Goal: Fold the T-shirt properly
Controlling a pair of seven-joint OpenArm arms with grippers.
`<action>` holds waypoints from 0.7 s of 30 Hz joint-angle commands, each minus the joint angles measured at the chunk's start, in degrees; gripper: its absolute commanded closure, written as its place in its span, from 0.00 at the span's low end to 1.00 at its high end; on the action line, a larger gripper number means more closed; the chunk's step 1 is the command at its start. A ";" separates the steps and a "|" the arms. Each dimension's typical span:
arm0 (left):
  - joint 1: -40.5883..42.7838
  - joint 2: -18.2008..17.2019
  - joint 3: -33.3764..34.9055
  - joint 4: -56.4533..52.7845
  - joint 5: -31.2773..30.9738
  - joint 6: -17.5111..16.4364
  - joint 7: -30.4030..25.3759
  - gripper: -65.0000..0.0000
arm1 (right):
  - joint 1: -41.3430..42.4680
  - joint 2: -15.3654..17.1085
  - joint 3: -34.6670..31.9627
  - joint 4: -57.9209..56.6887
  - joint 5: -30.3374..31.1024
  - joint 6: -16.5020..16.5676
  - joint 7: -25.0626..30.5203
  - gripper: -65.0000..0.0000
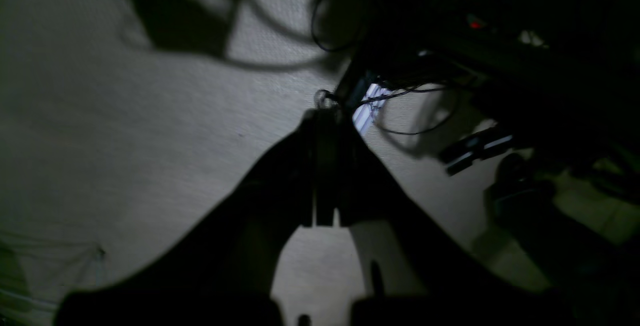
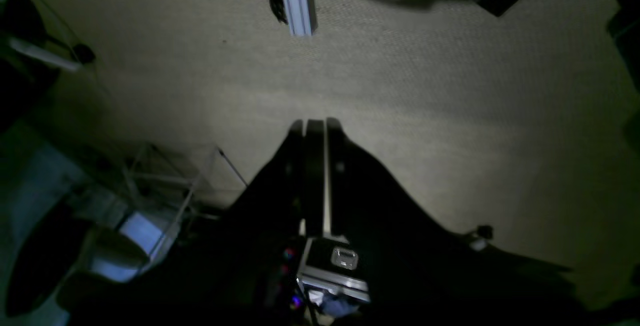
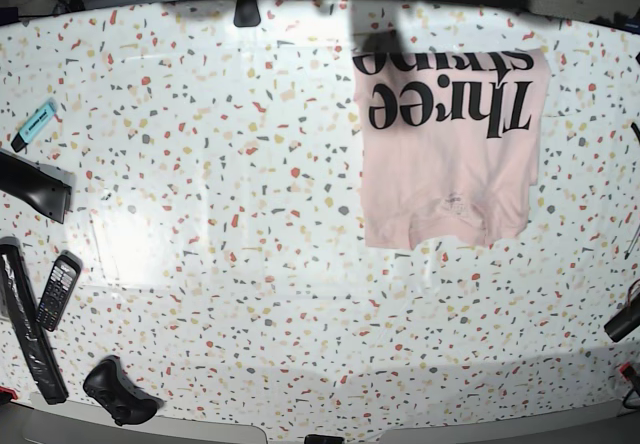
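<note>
In the base view we see the T-shirt (image 3: 448, 149) lying folded in the upper right of the frame on the speckled table (image 3: 250, 264), its black lettering facing up and reading upside down. No gripper touches it. Along the left edge of that frame lie a turquoise marker (image 3: 34, 124), a black handset with keys (image 3: 58, 289) and a black game controller (image 3: 120, 392); we see no containers on the table. In the left wrist view, the left gripper (image 1: 322, 115) stands centre frame with its jaws pressed together, empty, over beige carpet (image 1: 125, 130). In the right wrist view, the right gripper (image 2: 315, 125) is likewise closed on nothing, above the same carpet.
</note>
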 commanded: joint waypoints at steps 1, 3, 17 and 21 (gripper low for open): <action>-0.33 -0.28 -0.22 -1.42 0.68 -0.22 -0.42 1.00 | 0.79 0.52 -0.44 -1.42 -0.70 0.48 1.07 1.00; -2.51 0.24 -0.22 -4.81 3.72 -0.22 -1.31 1.00 | 3.52 0.52 -2.08 -5.01 -2.89 0.44 4.24 1.00; -12.31 3.61 -0.15 -13.57 8.96 -0.07 -5.55 1.00 | 20.92 0.52 -13.29 -31.12 -9.03 -7.28 20.87 1.00; -13.22 5.03 0.22 -13.60 14.34 0.90 -7.82 1.00 | 24.26 0.55 -13.29 -36.20 -9.33 -9.03 24.00 1.00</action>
